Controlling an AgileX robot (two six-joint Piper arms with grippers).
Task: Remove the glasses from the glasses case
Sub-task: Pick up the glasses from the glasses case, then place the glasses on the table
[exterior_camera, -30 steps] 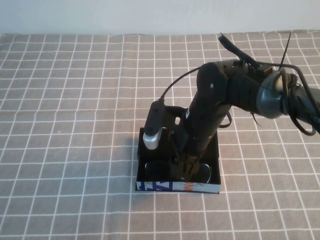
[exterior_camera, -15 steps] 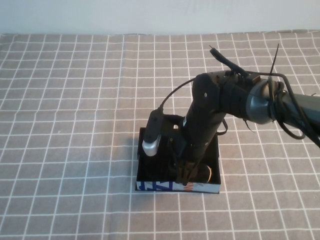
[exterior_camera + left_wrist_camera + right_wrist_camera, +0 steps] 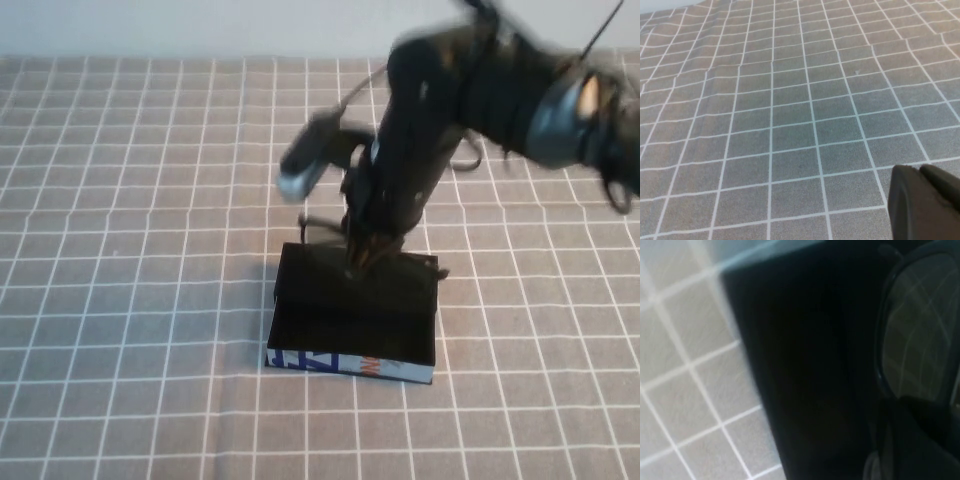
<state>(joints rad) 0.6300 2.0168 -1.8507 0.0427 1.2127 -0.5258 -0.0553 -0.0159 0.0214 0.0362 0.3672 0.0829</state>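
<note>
Right end effector grips glasses above glasses case; left end effector idle

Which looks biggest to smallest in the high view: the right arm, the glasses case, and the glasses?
1. Right arm, its right gripper above the case's far edge; nearness to the camera enlarges it.
2. Glasses case.
3. Glasses, only partly visible at the gripper.

The left gripper is outside this view.

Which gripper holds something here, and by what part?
The right gripper, raised over the glasses case, grips the glasses beside one lens. The left gripper holds nothing.
</note>
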